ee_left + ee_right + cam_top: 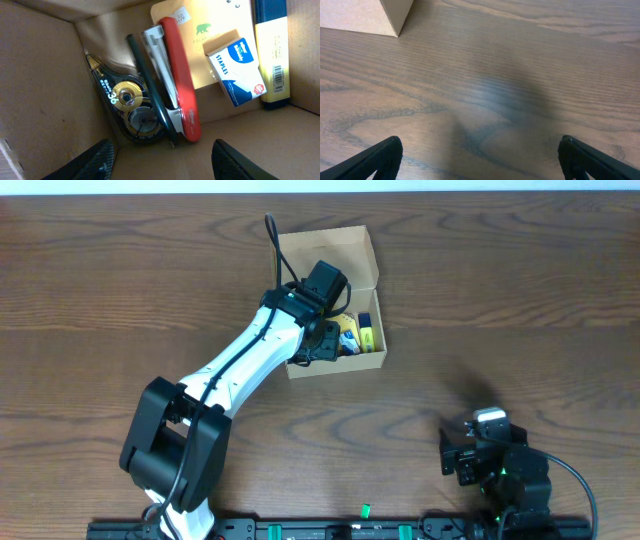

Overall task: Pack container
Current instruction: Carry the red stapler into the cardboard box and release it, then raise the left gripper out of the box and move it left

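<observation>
From above, the brown container (340,255) sits near the middle of the surface (520,290) with its lid open. The left arm (250,355) reaches down into it. The right claw (456,455) is well apart, near the front edge.

The left wrist view shows the left claw (162,162) inside the container. Its fingers are apart and hold nothing. Under it lie a red stapler (181,80), a box of staples (236,70) and a tape roller (124,102).

In the right wrist view, the right claw is wide open over the surface and holds nothing. A corner of the container shows at the top left.
</observation>
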`<action>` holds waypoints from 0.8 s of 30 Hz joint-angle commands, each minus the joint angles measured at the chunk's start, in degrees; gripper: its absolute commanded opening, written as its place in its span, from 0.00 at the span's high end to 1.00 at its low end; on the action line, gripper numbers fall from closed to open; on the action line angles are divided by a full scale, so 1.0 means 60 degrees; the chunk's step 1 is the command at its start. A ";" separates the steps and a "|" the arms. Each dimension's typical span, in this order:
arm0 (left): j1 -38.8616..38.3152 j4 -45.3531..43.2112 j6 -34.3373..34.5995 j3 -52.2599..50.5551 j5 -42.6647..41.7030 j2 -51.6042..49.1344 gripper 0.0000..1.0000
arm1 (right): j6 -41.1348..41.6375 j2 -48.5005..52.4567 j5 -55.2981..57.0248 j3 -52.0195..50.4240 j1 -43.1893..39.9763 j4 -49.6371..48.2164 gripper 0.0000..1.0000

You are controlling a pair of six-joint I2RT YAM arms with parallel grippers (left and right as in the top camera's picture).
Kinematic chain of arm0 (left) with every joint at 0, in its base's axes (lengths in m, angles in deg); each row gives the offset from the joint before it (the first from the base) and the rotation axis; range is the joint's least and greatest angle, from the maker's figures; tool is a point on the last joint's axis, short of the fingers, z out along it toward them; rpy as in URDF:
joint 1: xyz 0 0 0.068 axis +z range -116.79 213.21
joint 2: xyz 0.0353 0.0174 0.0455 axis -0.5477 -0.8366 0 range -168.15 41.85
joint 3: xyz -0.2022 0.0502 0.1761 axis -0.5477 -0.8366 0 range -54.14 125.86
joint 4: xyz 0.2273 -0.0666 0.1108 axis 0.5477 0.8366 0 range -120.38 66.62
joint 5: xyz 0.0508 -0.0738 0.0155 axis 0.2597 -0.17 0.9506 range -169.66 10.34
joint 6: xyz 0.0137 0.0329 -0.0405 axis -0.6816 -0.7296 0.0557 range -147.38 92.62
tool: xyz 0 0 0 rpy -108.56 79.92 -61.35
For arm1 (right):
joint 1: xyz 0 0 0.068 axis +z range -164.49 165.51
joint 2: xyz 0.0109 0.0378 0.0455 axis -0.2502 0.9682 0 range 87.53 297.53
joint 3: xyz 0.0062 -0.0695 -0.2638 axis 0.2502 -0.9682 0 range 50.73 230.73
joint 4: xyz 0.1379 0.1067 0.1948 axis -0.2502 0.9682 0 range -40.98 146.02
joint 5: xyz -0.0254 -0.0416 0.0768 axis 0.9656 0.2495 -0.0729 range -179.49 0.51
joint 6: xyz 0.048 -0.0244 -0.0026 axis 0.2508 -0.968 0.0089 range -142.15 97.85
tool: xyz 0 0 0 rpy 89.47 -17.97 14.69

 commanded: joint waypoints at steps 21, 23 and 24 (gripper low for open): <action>0.0062 -0.0244 -0.0025 0.1537 0.0288 0.1548 0.34 | -0.0109 -0.0066 -0.0036 -0.0109 -0.0051 0.0040 0.01; 0.0062 -0.0244 -0.0025 0.1577 0.0291 0.1971 0.35 | -0.0109 -0.0066 -0.0036 -0.0109 -0.0051 0.0040 0.01; 0.0062 -0.0237 -0.0025 0.1577 0.0295 0.2204 0.35 | -0.0109 -0.0066 -0.0036 -0.0109 -0.0051 0.0040 0.01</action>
